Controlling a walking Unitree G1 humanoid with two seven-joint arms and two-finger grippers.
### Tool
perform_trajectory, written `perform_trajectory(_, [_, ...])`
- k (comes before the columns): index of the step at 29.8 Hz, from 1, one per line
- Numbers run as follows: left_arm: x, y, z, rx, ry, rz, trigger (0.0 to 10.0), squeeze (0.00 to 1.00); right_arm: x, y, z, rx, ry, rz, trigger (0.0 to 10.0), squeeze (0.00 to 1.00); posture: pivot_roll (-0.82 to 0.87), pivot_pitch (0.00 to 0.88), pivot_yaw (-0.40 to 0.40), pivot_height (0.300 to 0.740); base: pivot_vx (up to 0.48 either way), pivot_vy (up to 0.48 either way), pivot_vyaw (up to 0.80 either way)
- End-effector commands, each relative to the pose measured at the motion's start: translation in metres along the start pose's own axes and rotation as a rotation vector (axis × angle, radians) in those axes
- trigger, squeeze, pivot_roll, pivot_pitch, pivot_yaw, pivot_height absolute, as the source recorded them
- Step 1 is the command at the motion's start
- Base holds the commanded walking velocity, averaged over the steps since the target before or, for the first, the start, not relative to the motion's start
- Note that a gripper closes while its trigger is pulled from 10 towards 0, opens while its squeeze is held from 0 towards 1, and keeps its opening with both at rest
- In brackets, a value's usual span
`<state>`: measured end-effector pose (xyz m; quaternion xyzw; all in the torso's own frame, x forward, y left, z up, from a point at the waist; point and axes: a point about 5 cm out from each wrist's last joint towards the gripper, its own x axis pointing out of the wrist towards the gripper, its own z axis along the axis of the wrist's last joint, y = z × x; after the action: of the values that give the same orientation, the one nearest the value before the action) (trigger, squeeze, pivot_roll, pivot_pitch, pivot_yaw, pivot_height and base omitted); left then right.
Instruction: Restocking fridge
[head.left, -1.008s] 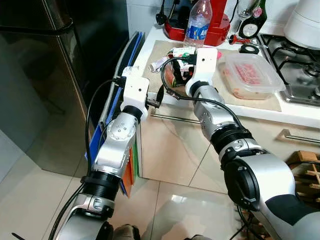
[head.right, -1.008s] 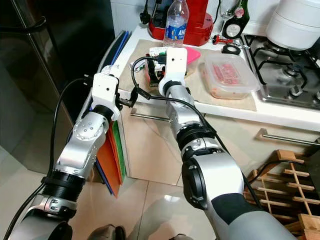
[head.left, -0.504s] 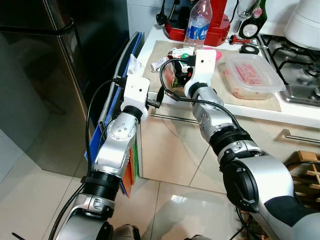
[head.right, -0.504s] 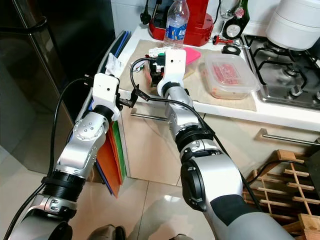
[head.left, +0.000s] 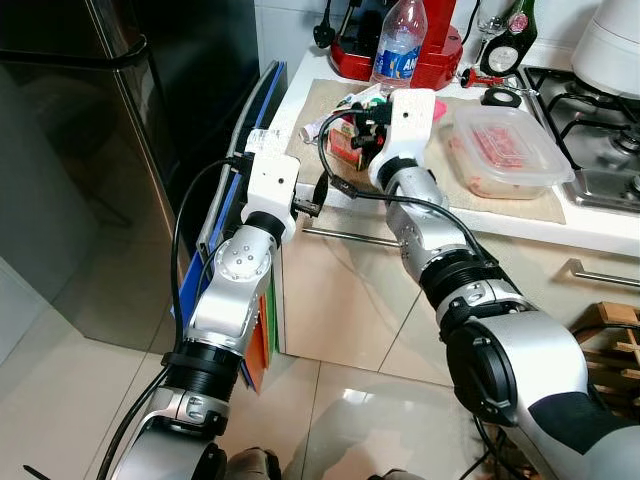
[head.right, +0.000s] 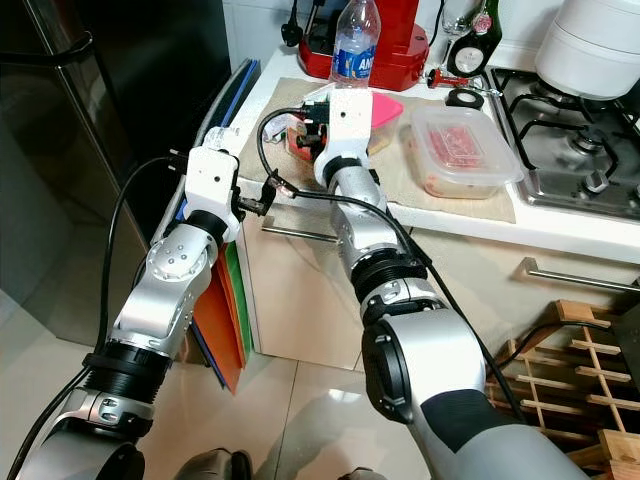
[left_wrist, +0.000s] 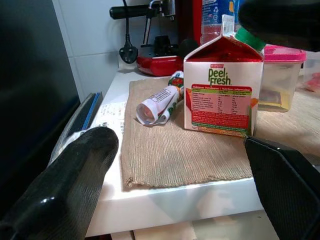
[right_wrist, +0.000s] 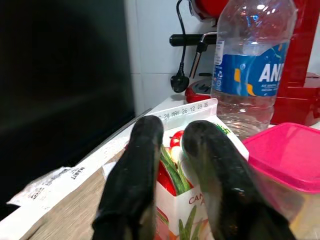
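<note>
While right gripper (right_wrist: 172, 150) is at one juice carton (left_wrist: 223, 85), left gripper (left_wrist: 185, 195) gapes

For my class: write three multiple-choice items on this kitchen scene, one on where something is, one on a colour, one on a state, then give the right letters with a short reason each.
1. Where does the juice carton stand?
A. On the woven mat on the counter
B. On the floor
C. On the stove

2. What colour is the lid of the tub behind the carton?
A. Blue
B. Pink
C. Black

3. How are the fingers of the right gripper set?
A. Spread wide above the water bottle
B. Slightly apart in front of the carton
C. Resting flat on the mat

Key: 1 A, the left wrist view shows its base on the mat. 2 B, the lid is pink. 3 B, a gap shows between the fingers in the right wrist view.
</note>
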<state>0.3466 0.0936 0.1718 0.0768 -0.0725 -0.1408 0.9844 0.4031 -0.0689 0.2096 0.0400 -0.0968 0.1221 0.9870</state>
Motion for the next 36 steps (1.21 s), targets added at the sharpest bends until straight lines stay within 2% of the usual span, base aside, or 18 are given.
perform_trajectory(1, [0.0015, -0.0017, 0.0010, 0.015, 0.000, -0.007, 10.0, 0.00, 0.0016, -0.0016, 0.0074, -0.015, -0.037, -0.004, 0.0, 0.00, 0.06, 0.012, -0.021, 0.740, 0.000, 0.000, 0.00])
perform_trajectory(7, [0.0015, -0.0017, 0.0006, 0.015, 0.002, -0.008, 10.0, 0.00, 0.0029, -0.0028, 0.0148, -0.026, -0.075, -0.014, 0.0, 0.00, 0.06, 0.014, -0.020, 0.740, 0.000, 0.000, 0.00])
perform_trajectory(9, [0.0017, -0.0019, 0.0007, 0.014, 0.002, -0.008, 10.0, 0.00, 0.0030, -0.0039, 0.0126, -0.033, -0.056, -0.023, 0.0, 0.00, 0.05, 0.017, -0.021, 0.740, 0.000, 0.000, 0.00])
perform_trajectory(10, [0.0018, -0.0021, 0.0007, 0.014, 0.003, -0.006, 10.0, 0.00, 0.0028, -0.0043, 0.0101, -0.023, -0.036, -0.023, 7.5, 0.97, 0.05, 0.018, -0.020, 0.740, 0.000, 0.000, 0.00])
perform_trajectory(12, [0.0020, -0.0022, 0.0007, 0.014, 0.003, -0.005, 10.0, 0.00, 0.0027, -0.0046, 0.0083, -0.015, -0.023, -0.022, 7.5, 0.97, 0.05, 0.018, -0.020, 0.740, 0.000, 0.000, 0.00])
perform_trajectory(13, [0.0020, -0.0019, -0.0001, 0.011, 0.011, 0.001, 10.0, 0.00, 0.0027, -0.0051, 0.0077, -0.014, -0.018, -0.025, 10.0, 1.00, 0.06, 0.021, -0.021, 0.740, 0.000, 0.000, 0.00])
perform_trajectory(21, [0.0014, 0.0002, -0.0008, 0.024, 0.012, 0.018, 10.0, 0.00, 0.0027, -0.0087, 0.0098, -0.017, -0.030, -0.037, 10.0, 1.00, 0.05, 0.026, -0.021, 0.740, 0.000, 0.000, 0.00])
perform_trajectory(32, [0.0013, 0.0008, 0.0031, -0.012, -0.012, 0.026, 10.0, 0.00, 0.0022, -0.0106, 0.0068, -0.050, -0.001, -0.041, 10.0, 1.00, 0.05, 0.028, -0.023, 0.740, 0.000, -0.480, 0.00])
perform_trajectory(36, [0.0018, 0.0008, 0.0029, -0.017, -0.012, 0.035, 10.0, 0.00, 0.0025, -0.0093, 0.0063, -0.065, 0.006, -0.037, 10.0, 1.00, 0.05, 0.027, -0.024, 0.740, 0.000, -0.351, 0.76])
